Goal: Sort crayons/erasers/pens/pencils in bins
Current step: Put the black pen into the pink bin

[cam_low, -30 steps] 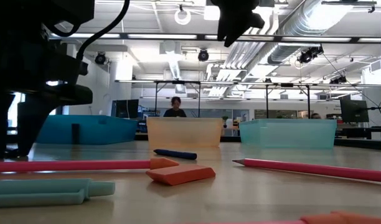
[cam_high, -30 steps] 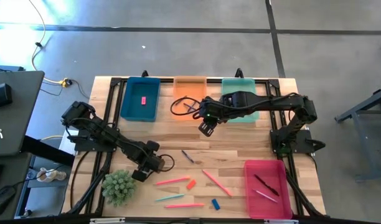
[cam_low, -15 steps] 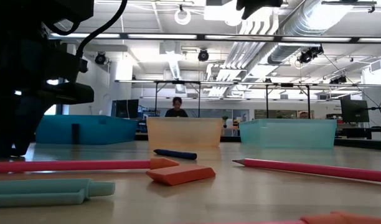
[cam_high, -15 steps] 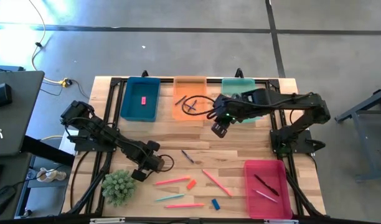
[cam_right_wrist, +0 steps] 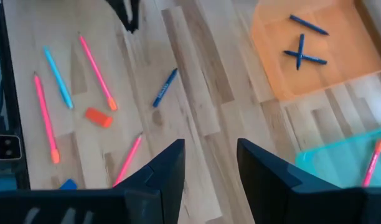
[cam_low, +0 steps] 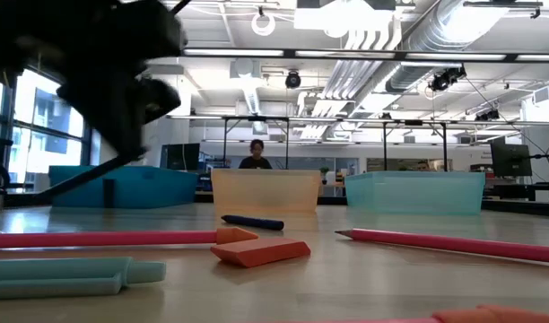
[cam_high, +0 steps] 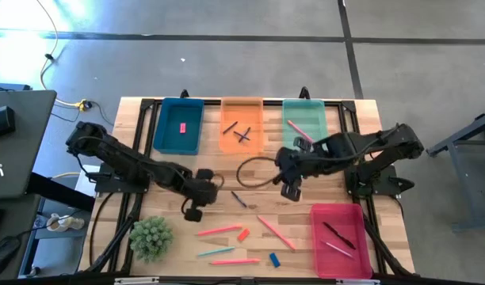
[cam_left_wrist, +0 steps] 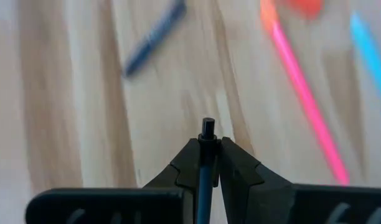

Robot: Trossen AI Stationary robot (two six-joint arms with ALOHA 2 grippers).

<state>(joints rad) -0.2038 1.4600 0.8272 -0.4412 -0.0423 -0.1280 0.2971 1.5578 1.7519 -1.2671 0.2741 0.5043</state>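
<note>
Jaws of the left gripper (cam_left_wrist: 203, 163) are clamped on a slim dark pen (cam_left_wrist: 205, 180), its blunt end poking out just past the fingertips, above the bare wooden table (cam_high: 227, 170) near the left arm's side of the scattered items. To the right, the right gripper (cam_high: 291, 190) hangs over mid-table with its jaws apart and empty.

Along the far edge, left to right, stand the dark blue translucent bin (cam_high: 179, 125) holding one small pink eraser block (cam_high: 181, 127), the orange bin (cam_high: 242, 125) with three short dark crayon stubs (cam_high: 241, 134), and the light teal bin (cam_high: 304, 119) with a salmon-pink pencil (cam_high: 299, 131). The red-pink bin (cam_high: 337, 240), near the front right, holds a black pen (cam_high: 337, 235).

The held pen looks light, rigid and smooth; pinched near one end, it may well pivot or slip, so a mid-shaft hold would likely be steadier. One short dark crayon (cam_high: 238, 199) lies loose between the arms.
</note>
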